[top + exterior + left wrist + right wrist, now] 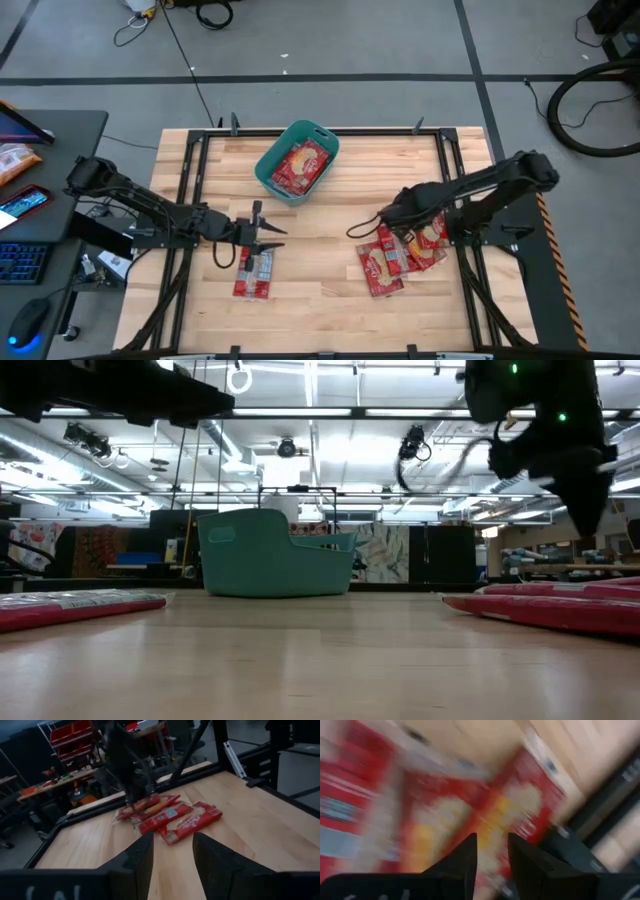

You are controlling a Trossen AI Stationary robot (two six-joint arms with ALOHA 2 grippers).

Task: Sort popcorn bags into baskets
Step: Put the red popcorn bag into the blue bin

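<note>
The teal tub (pixel 270 168) (pixel 275 555) stands at the table's far middle with red popcorn packets (pixel 300 165) lying inside. One packet lies flat near the table's left front. Several more lie overlapping in a pile (pixel 398 258) (pixel 170 817) (pixel 560 605) on the right. My left gripper (pixel 264 232) (pixel 172 855) is open, level, just beyond the left packet, pointing toward the table's right. My right gripper (pixel 385 220) (pixel 492 852) is open and points down at the far left part of the pile. My right gripper comes at the pile's top packet (pixel 470 820) from above, slanting down. The wrist view is smeared, and I cannot tell whether its fingertips touch the packet. My left gripper touches nothing.
A black frame (pixel 190 150) runs around the wooden table. Bare wood lies between the left packet and the pile and in front of the tub. A desk with a keyboard and an orange packet (pixel 15 160) stands beyond the table's left edge.
</note>
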